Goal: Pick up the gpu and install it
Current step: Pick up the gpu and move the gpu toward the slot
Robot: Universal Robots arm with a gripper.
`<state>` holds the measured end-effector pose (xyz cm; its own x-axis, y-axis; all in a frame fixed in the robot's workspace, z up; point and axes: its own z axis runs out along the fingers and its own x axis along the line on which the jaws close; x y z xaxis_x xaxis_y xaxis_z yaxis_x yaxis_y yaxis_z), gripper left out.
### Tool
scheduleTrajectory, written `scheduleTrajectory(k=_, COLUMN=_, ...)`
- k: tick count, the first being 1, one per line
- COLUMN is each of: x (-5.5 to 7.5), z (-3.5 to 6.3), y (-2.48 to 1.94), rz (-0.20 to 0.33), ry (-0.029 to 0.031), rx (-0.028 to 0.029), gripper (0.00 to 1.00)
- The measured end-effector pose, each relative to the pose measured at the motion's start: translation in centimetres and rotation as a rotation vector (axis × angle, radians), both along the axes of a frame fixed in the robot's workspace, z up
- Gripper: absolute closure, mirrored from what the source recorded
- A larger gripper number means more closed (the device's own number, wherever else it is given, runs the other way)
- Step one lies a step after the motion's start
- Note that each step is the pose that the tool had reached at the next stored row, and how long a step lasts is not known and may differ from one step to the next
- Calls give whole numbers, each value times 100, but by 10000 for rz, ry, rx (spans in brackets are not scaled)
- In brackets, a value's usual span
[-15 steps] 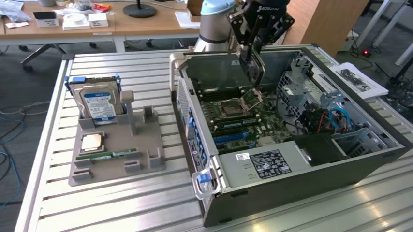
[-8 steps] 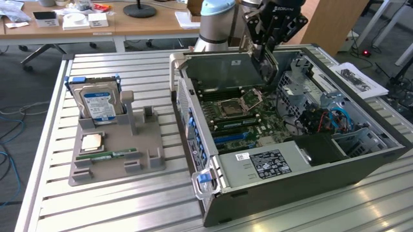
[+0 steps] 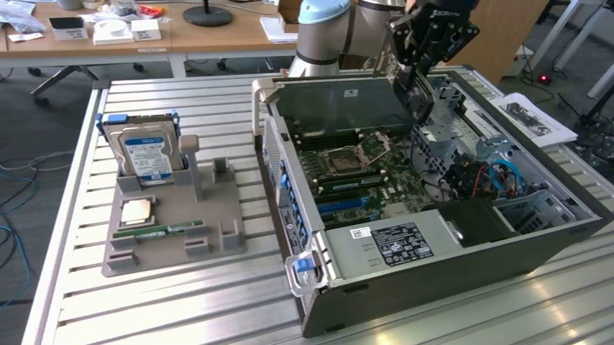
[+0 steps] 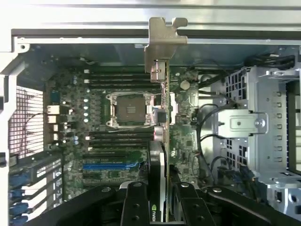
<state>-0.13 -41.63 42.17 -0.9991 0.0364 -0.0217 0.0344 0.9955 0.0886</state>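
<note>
I am clamping the gpu [image 4: 163,103] edge-on between my jaws, gripper [image 4: 162,205] hanging over the open computer case [image 3: 499,266] near its far edge. The card is running lengthwise straight away from my fingers, silver bracket [image 4: 162,44] leading, above the motherboard [image 4: 117,155] and its blue slots [image 4: 110,165]. The parts tray [image 3: 216,208] beside the case is carrying a hard drive [image 3: 146,154] and RAM stick [image 3: 163,231].

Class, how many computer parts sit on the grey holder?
3: hard drive upright at the far end, CPU mid-holder, RAM stick lying near the front; another may hide behind the drive.
</note>
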Motion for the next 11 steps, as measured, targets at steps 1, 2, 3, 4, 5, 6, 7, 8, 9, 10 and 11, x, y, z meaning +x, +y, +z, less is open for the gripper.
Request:
scheduleTrajectory(k=1, x=45, z=0, y=0, rz=0, ry=0, rx=3, gripper=73)
scheduleTrajectory(k=2, x=90, z=0, y=1, rz=0, ry=0, rx=6, gripper=73)
scheduleTrajectory(k=3, x=135, z=0, y=1, rz=0, ry=0, rx=8, gripper=73)
scheduleTrajectory(k=4, x=182, z=0, y=1, rz=0, ry=1, rx=9, gripper=73)
scheduleTrajectory(k=5, x=218, z=0, y=0, rz=0, ry=0, rx=10, gripper=73)
scheduleTrajectory(k=6, x=247, z=0, y=1, rz=0, ry=0, rx=10, gripper=73)
scheduleTrajectory(k=7, x=270, z=0, y=1, rz=1, ry=0, rx=10, gripper=73)
scheduleTrajectory(k=8, x=289, z=0, y=0, rz=1, ry=0, rx=10, gripper=73)
scheduleTrajectory(k=9, x=311, z=0, y=0, rz=-1, ry=0, rx=10, gripper=73)
scheduleTrajectory(k=10, x=345, z=0, y=0, rz=-1, ry=-1, rx=10, gripper=73)
scheduleTrajectory(k=11, x=381, z=0, y=0, rz=0, ry=0, rx=10, gripper=73)
